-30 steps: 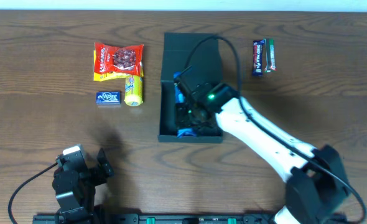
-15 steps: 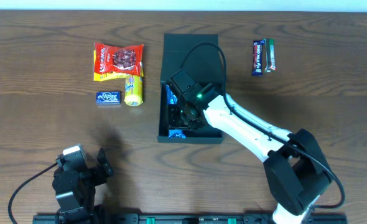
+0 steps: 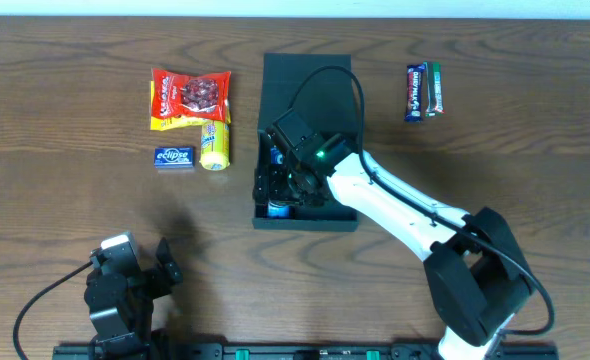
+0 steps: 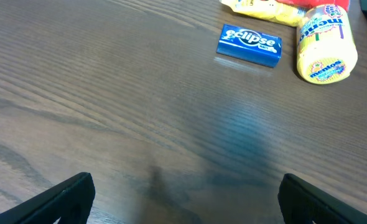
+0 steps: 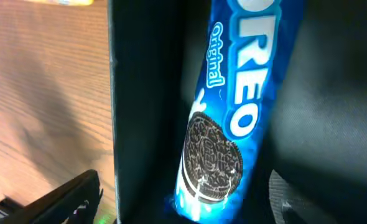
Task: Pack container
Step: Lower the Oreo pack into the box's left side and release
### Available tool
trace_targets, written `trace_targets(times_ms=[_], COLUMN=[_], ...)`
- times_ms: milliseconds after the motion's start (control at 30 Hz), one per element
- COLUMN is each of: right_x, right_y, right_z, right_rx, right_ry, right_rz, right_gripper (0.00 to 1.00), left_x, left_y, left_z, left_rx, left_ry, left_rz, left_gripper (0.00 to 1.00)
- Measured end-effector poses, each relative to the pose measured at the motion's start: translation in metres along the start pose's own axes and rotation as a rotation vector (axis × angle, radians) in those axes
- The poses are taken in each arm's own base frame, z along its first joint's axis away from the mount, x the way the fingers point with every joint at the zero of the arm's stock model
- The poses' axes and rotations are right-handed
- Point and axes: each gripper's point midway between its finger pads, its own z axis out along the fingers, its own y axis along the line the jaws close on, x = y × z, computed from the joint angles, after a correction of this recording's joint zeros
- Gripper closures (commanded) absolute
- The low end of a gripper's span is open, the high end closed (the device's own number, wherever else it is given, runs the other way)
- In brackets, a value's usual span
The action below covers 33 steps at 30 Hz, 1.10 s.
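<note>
Container (image 3: 285, 80) sits at the middle of the wooden table (image 3: 555, 170) in the overhead view, dark and square, with its flap lid folded back toward 12 o'clock and its open well toward 6 o'clock. The right gripper (image 3: 293, 180) reaches down into that well, and a blue Oreo packet (image 3: 274, 153) shows along the wall at 9 o'clock of it. At 9 to 10 o'clock of the container lie a red snack bag (image 3: 190, 92), a yellow Mentos roll (image 3: 215, 145) and a small blue Eclipse box (image 3: 175, 157), all close together. 2 snack bars (image 3: 425, 90) lie side by side at 2 o'clock, well apart from the container. The left gripper (image 3: 165, 266) hangs near the table edge at 7 o'clock, away from everything. From the left wrist, its 2 fingers (image 4: 65, 198) stand spread wide over bare wood with nothing between them; the Eclipse box lies at 12 o'clock and the Mentos roll at 1 o'clock. From the right wrist, the Oreo packet lies lengthwise inside the container just beside its wall, pointing toward 12 o'clock. The 2 fingers (image 5: 71, 198) are parted wide to either side of the packet's near end and are not pinching it.
</note>
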Motion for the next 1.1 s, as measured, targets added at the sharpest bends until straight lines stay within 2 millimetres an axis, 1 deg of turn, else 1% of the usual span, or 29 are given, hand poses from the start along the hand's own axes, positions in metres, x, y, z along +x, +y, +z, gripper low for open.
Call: trace_targets(times_ms=[100,167,200,267,300,367,467,500,567,667,800,933,1000,1100], right_x=[0.000,0.001,0.001,0.001,0.000,-0.006,-0.019,-0.023,-0.028,-0.028,-0.022,-0.012,-0.006,0.000], right_y=[0.000,0.001,0.001,-0.003,-0.007,-0.017,-0.033,-0.036,-0.043,-0.043,-0.037,-0.028,-0.024,-0.023], right_z=[0.000,0.000,0.000,-0.001,-0.002,-0.004,-0.009,-0.010,-0.012,-0.013,-0.011,-0.007,-0.004,0.005], right_rx=[-0.001,-0.006,-0.007,0.001,0.010,0.027,0.042,0.045,0.048,0.048,0.042,0.040,0.040,0.047], right_ry=[0.000,0.006,0.008,0.012,0.014,0.008,-0.014,-0.020,-0.029,-0.028,-0.012,0.009,0.020,0.043], right_rz=[0.001,0.000,-0.001,0.003,0.005,0.026,0.071,0.074,0.081,0.054,-0.003,-0.059,-0.085,-0.104], right_gripper=[0.11,0.15,0.20,0.44,0.59,0.83,0.97,0.99,0.99,0.99,0.99,0.99,0.99,0.99], left_x=[0.000,0.000,0.000,0.000,0.000,0.000,0.000,0.000,0.000,0.000,0.000,0.000,0.000,0.000], left_y=[0.000,0.000,0.000,0.000,0.000,0.000,0.000,0.000,0.000,0.000,0.000,0.000,0.000,0.000], left_z=[0.000,0.000,0.000,0.000,0.000,0.000,0.000,0.000,0.000,0.000,0.000,0.000,0.000,0.000], left_rx=[0.000,0.000,0.000,0.000,0.000,0.000,0.000,0.000,0.000,0.000,0.000,0.000,0.000,0.000], left_ry=[0.000,0.000,0.000,0.001,0.000,0.000,0.000,0.000,0.000,0.000,0.000,0.000,0.000,0.000], left_rz=[0.000,0.000,0.000,0.000,0.000,0.000,0.000,0.000,0.000,0.000,0.000,0.000,0.000,0.000], left_gripper=[0.05,0.05,0.05,0.05,0.05,0.05,0.05,0.05,0.05,0.05,0.05,0.05,0.05,0.05])
